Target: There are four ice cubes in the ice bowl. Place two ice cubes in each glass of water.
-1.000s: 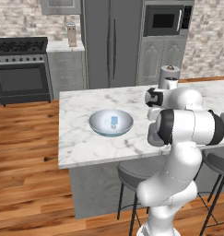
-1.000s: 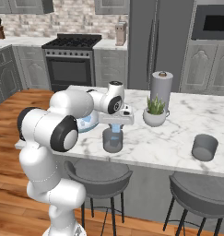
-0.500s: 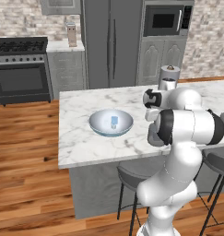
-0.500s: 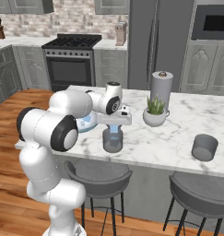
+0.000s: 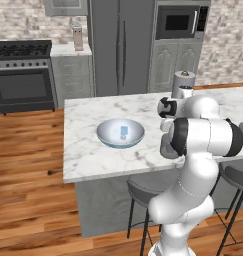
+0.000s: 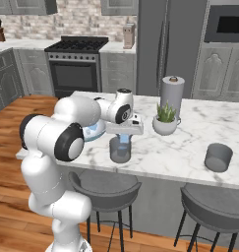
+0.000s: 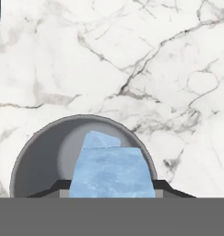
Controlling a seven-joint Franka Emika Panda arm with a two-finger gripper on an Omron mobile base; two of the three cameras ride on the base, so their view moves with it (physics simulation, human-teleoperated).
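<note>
1. On the tabletop (image 6: 190, 152): two glasses, near (image 6: 120, 149) and far (image 6: 218, 157); one bowl (image 5: 120, 133) holding two visible cubes (image 5: 124, 132).
2. Above the near glass, the gripper (image 6: 124, 139), partly closed, clamps a third cube (image 7: 111, 171); another cube (image 7: 100, 138) lies in the glass.

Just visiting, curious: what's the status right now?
Hand shut on ice cube, over near glass. Two cubes in bowl. Nothing in the way.
</note>
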